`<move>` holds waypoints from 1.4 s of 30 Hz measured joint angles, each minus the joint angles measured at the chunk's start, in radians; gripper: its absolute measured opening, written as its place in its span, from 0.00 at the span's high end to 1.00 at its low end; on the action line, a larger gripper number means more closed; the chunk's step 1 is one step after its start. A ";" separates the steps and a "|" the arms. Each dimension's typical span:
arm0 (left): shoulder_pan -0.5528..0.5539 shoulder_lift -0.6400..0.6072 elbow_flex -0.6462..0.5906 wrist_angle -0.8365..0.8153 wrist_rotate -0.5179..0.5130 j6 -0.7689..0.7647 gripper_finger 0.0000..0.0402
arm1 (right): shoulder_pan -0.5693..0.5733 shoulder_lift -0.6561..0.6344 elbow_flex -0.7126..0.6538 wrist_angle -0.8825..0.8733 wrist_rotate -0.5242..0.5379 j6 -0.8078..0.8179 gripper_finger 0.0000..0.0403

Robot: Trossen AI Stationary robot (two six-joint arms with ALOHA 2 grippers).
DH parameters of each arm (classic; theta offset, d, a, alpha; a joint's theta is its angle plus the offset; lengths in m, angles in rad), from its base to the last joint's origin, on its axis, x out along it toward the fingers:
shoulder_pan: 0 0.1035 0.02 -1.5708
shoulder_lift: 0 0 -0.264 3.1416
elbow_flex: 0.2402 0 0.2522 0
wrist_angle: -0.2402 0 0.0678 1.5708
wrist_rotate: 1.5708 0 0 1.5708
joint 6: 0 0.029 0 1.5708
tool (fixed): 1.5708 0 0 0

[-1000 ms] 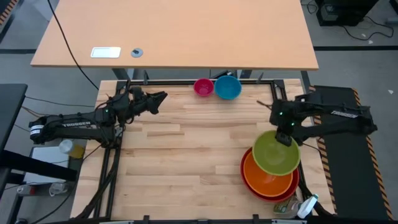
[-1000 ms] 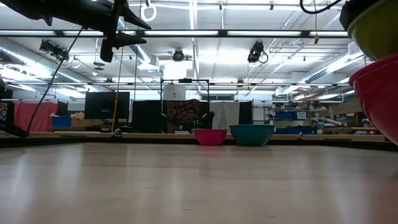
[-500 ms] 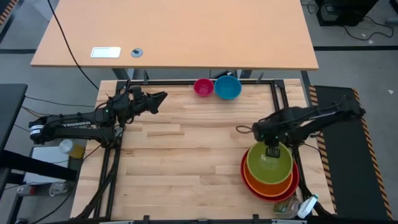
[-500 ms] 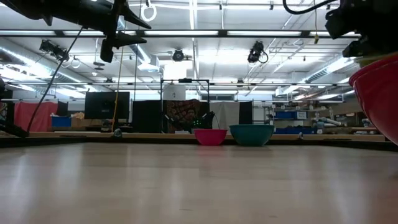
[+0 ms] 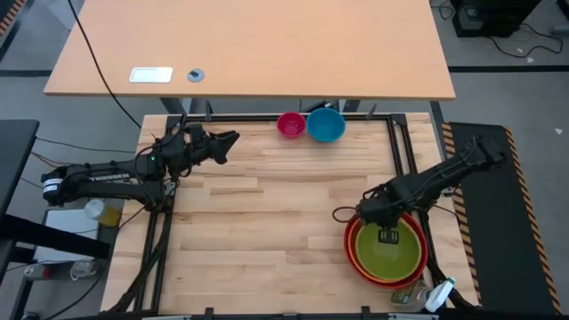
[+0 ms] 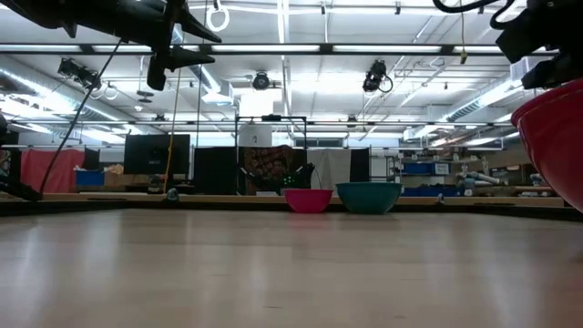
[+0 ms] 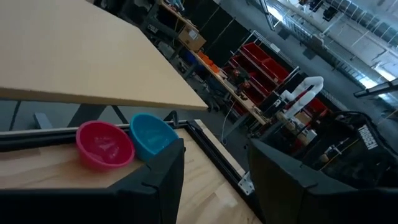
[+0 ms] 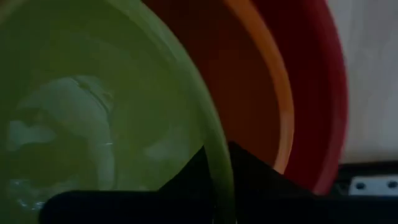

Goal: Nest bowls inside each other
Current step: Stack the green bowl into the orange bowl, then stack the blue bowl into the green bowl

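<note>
The lime green bowl (image 5: 386,250) sits inside the orange bowl (image 5: 354,256), which sits inside the red bowl (image 5: 425,258), at the table's near right. My right gripper (image 5: 388,234) points down at the green bowl's far rim and is shut on it. The magenta pink bowl (image 5: 291,124) and the blue bowl (image 5: 326,124) stand side by side on their bases at the far edge. My left gripper (image 5: 229,140) hovers open over the far left, level, with nothing between its fingers. The low view shows only the red bowl (image 6: 556,137) of the stack. My right gripper has the green bowl's rim (image 8: 211,124) between its two fingers, one finger (image 8: 186,177) inside the bowl and one (image 8: 255,171) outside. The fingers come from above, pointing down, on the rim's far side. The bowl sits upright, nested in the orange bowl.
A black frame rail (image 5: 267,116) runs along the table's far edge, right behind the pink and blue bowls. A spray bottle (image 5: 436,298) lies just off the near right corner, beside the stack. Bare wood spans the table's middle (image 5: 267,213).
My right gripper has carried the green bowl down and toward the table's near edge. The bowl was held tilted above the orange bowl; it now sits level inside it. The gripper has tipped more steeply downward.
</note>
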 joint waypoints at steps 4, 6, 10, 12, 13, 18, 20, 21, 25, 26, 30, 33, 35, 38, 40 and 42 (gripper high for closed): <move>0.000 0.000 0.000 0.000 0.000 0.021 0.56 | 0.004 0.027 0.000 0.041 -0.031 0.007 0.80; 0.000 0.000 0.000 0.000 0.000 0.022 0.56 | 0.004 0.035 0.000 0.038 -0.038 0.012 0.73; 0.000 0.000 0.000 0.000 0.002 0.022 0.56 | -0.006 0.034 0.000 0.019 -0.068 0.015 0.59; 0.000 0.000 0.000 0.000 0.010 0.022 0.56 | -0.017 0.028 0.000 -0.007 -0.100 0.015 0.52; 0.000 0.000 0.000 0.000 0.013 0.022 0.56 | -0.024 0.026 0.000 -0.024 -0.110 0.015 0.49; 0.000 0.000 0.000 -0.001 0.016 0.022 0.56 | -0.050 0.022 0.075 -0.189 -0.050 0.011 0.40; 0.000 0.000 0.000 -0.001 0.016 0.022 0.56 | -0.056 0.016 0.127 -0.224 0.022 0.008 0.38; 0.000 0.000 0.000 0.000 0.016 0.022 0.56 | -0.058 0.010 0.150 -0.227 0.062 0.008 0.37; 0.000 0.000 0.000 0.000 0.015 0.022 0.56 | -0.058 -0.020 0.191 -0.217 0.252 0.011 0.37; 0.000 0.000 0.000 -0.001 0.015 0.022 0.56 | -0.061 -0.024 0.190 -0.215 0.289 0.010 0.37; 0.000 0.000 0.000 -0.001 0.016 0.022 0.56 | -0.084 -0.037 0.155 -0.183 0.353 -0.003 0.37; 0.000 0.000 0.000 -0.001 0.015 0.022 0.56 | -0.129 -0.035 0.129 -0.093 0.353 -0.056 0.35; 0.000 0.000 0.000 -0.001 0.015 0.021 0.56 | -0.189 -0.025 0.126 -0.029 0.356 -0.079 0.34; 0.000 0.000 0.000 -0.001 0.015 0.016 0.56 | -0.317 -0.009 0.125 0.084 0.410 -0.081 0.33; 0.000 0.000 0.000 -0.001 0.015 0.015 0.56 | -0.422 -0.005 0.125 0.195 0.428 -0.077 0.33; 0.000 0.000 0.000 -0.001 0.015 0.014 0.56 | -0.538 -0.004 0.115 0.344 0.422 -0.066 0.34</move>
